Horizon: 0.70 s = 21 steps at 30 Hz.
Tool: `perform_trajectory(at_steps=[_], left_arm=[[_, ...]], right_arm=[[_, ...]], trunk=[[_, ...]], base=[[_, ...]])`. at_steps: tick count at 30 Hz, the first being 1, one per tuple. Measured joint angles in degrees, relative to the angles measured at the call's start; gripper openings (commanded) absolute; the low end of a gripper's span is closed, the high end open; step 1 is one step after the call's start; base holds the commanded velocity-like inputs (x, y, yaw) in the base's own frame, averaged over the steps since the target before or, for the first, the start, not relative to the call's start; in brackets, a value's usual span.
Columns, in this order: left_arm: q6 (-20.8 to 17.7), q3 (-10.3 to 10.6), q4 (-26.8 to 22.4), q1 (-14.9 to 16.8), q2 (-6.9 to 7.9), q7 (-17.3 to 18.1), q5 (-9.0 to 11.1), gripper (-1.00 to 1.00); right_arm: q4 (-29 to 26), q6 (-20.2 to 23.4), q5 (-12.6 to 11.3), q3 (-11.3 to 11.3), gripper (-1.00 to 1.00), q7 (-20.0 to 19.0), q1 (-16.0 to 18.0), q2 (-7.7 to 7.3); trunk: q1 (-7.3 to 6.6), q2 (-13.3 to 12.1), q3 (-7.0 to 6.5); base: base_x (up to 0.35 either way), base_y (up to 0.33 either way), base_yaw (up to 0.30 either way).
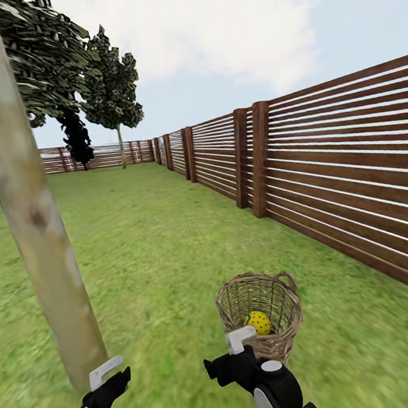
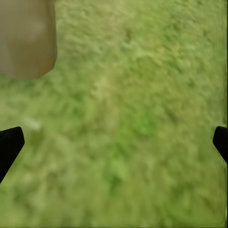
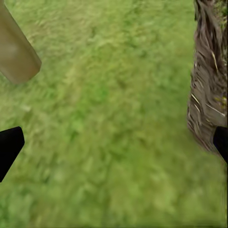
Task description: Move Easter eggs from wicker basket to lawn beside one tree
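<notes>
right tool (image 1: pixel 238 349) before basket (image 1: pixel 267 341), egg (image 1: pixel 258 322) half-hidden

Wicker basket (image 1: pixel 259 314) wall hides part of one egg (image 1: pixel 258 322) (other eggs unseen).

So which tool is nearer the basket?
Right. The right tool sits just beside the basket; the left tool is off by the tree trunk.

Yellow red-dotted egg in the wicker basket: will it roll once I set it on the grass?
Probably a little: the yellow red-dotted egg is rounded and smooth. The lawn looks flat, so it should settle. It may slip when I grip it.
</notes>
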State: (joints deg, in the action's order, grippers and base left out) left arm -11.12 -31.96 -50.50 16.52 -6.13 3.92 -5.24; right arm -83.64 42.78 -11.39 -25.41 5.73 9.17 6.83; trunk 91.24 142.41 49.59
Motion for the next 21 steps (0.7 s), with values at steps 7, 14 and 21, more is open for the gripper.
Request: perform_trajectory(at_steps=[7,14,21], left_arm=[[0.1,0.03,0.04,0.03,-0.02,-0.02,-0.21,1.0],[0.03,0.02,-0.01,0.03,-0.02,0.09,-0.22,1.0],[-0.11,0.33,0.02,0.05,-0.14,-0.01,-0.17,1.0]], right_arm=[[0.01,0.01,-0.01,0.02,1.0,0.0,0.0,-0.02],[0.01,-0.01,-0.03,0.01,1.0,0.0,0.0,0.0],[0.01,-0.01,-0.01,0.01,1.0,0.0,0.0,0.02]], trunk=[[0.0,0.0,-0.46],[0.0,0.0,-0.91],[-1.53,-2.8,-2.62]], base=[[0.004,-0.223,-0.224],[0.0,-0.071,-0.224],[0.0,-0.006,-0.224]])
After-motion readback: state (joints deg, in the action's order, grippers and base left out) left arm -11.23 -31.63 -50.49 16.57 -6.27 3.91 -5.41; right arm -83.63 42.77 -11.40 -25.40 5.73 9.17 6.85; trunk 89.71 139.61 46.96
